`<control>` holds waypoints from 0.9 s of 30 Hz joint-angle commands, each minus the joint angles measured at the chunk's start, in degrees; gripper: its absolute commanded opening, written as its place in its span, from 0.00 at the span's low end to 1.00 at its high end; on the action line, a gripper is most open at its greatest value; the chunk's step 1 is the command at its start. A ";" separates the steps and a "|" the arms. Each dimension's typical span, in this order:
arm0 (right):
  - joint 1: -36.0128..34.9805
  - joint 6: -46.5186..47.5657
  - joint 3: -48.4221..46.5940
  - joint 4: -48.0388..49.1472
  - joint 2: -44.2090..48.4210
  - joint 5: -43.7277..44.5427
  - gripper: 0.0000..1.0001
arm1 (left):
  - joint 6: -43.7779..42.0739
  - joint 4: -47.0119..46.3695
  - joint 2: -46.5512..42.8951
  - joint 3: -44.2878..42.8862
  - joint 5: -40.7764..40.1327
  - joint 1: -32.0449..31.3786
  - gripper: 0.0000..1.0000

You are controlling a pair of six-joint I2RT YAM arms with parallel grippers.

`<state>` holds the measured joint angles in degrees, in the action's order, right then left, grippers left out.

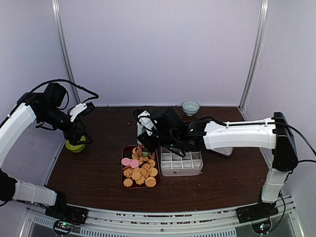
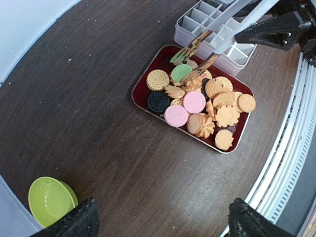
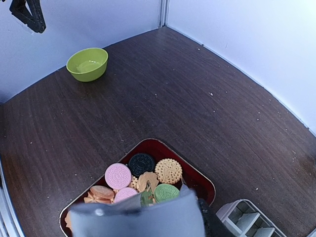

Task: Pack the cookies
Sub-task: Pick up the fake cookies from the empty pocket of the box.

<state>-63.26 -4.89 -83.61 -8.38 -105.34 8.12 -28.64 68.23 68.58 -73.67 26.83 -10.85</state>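
Golden-orange biscuits make up most of the cookies, which are heaped in one dark red rectangular tray near the middle of the brown wooden table. We count two round pink cookies lying side by side. One round black sandwich cookie lies beside them, and one round green cookie sits towards the tray's far end. The orange ones are partly round with dotted faces and partly flower-shaped. They overlap too much for an exact count, but we see roughly a dozen.

One white plastic box of square compartments sits just beside the tray. Two bowls stand well apart: a lime green bowl near the table's left edge and a pale bowl at its far edge.

The right gripper has its jaws closed on one pair of metal tongs, whose tips reach down among the cookies next to the green one. The left gripper hangs above the table near the lime bowl, with its jaws spread wide and nothing between them.
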 commanded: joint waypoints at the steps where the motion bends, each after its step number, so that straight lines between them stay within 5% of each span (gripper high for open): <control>1: 0.31 -1.03 1.45 2.10 0.28 -2.28 0.41 | -0.69 0.19 -0.68 -0.61 1.72 0.44 0.93; 8: 0.56 -2.47 0.73 3.52 -0.92 -2.17 0.38 | -0.92 0.78 -1.34 -0.16 1.56 0.39 0.93; 21: 1.74 -2.98 3.46 4.84 -0.08 3.67 0.11 | -1.32 0.91 -1.30 -0.14 1.69 0.37 0.92; 27: 1.99 -2.18 3.96 5.98 1.27 4.39 0.12 | -1.11 0.94 -1.33 -0.12 1.92 0.43 0.92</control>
<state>-61.89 -7.81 -80.79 -3.03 -106.32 9.26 -29.12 69.10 67.77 -73.65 27.31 -10.81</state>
